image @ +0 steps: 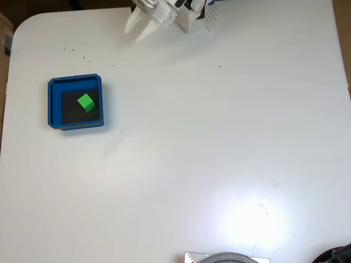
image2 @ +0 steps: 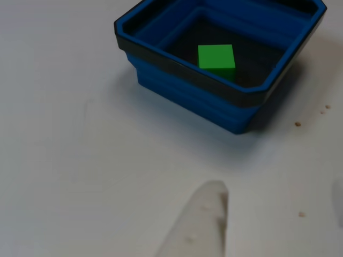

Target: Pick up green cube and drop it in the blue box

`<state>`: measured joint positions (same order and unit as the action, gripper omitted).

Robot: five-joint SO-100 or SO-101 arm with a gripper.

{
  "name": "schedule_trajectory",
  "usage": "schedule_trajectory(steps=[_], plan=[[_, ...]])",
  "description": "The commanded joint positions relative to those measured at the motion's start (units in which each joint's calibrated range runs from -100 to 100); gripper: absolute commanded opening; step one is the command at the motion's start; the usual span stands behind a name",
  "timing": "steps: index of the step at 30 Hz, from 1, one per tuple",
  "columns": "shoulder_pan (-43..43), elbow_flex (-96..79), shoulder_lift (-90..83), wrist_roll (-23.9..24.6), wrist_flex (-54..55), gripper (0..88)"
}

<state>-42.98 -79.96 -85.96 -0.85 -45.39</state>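
Note:
The green cube (image: pixel 86 102) lies on the dark floor of the blue box (image: pixel 54 104) at the left of the white table in the fixed view. The other view shows the green cube (image2: pixel 216 57) inside the blue box (image2: pixel 182 93), resting flat and touching no wall. My gripper (image: pixel 133 34) is at the table's top edge, well to the right of and above the box, open with nothing between its white fingers. One white finger (image2: pixel 201 225) pokes in from the bottom of the other view, short of the box.
The arm's white base (image: pixel 192 16) sits at the top edge. Small brown specks (image: pixel 77 53) dot the table near the box. A grey round object (image: pixel 226 257) and a dark thing (image: pixel 335 255) sit at the bottom edge.

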Motion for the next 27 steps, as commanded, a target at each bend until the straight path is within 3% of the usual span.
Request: schedule_trajectory(steps=[1, 16, 27], plan=[[0.1, -4.6, -1.2, 0.1, 8.6, 16.6], [0.8, -14.7, -12.9, 0.1, 9.1, 16.6], [17.0, -19.8, -12.9, 0.0, 8.9, 16.6]])
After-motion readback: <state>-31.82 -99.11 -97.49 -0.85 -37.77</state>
